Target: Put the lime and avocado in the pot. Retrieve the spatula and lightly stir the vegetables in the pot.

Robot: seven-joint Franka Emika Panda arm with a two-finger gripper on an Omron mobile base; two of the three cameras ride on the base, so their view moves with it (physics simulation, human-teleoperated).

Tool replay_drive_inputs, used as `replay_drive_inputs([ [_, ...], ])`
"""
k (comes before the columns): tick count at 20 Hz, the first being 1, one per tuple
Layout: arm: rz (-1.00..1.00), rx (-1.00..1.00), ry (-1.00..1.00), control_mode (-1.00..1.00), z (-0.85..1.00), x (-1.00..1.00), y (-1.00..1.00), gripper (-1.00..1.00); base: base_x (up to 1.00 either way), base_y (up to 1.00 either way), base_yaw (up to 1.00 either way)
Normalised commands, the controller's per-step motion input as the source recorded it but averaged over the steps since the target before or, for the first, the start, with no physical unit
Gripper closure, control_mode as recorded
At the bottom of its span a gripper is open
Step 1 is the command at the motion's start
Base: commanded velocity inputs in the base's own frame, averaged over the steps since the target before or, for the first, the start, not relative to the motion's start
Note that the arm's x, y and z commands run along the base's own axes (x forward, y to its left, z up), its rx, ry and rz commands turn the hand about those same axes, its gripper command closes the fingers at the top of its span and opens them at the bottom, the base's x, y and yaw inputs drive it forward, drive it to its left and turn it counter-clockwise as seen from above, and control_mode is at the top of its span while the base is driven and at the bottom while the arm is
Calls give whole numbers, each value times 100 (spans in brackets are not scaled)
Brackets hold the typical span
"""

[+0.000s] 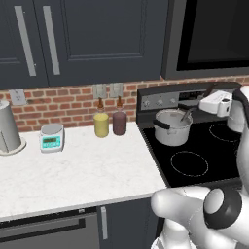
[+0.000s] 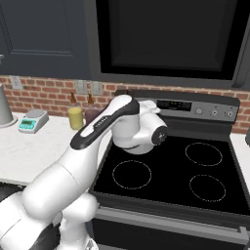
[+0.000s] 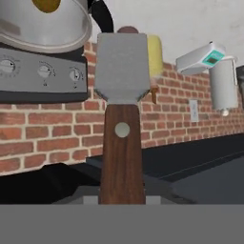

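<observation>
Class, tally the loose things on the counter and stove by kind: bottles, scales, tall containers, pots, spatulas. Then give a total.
bottles: 2 (yellow bottle, dark red bottle)
kitchen scale: 1
grey container: 1
pot: 1
spatula: 1
Total: 6

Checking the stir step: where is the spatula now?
In the hand view the spatula is held in the gripper, blade pointing toward the pot; the left base view shows it over the stove's back-left burner.

a small scale [image 1: 51, 137] and a grey canister [image 1: 8, 127] sit on the counter [image 1: 82, 170] beside two bottles [image 1: 110, 122]
</observation>
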Motion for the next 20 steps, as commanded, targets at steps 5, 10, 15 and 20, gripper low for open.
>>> replay_drive_inputs([
  [5, 0, 0, 17, -100, -17, 30, -1, 100, 0, 0, 0],
  [10, 0, -1, 3, -100, -24, 21, 0, 100, 0, 0, 0],
  [15, 0, 0, 0, -100, -26, 18, 0, 100, 0, 0, 0],
  [20, 0, 0, 0, -100, -13, 30, 0, 100, 0, 0, 0],
])
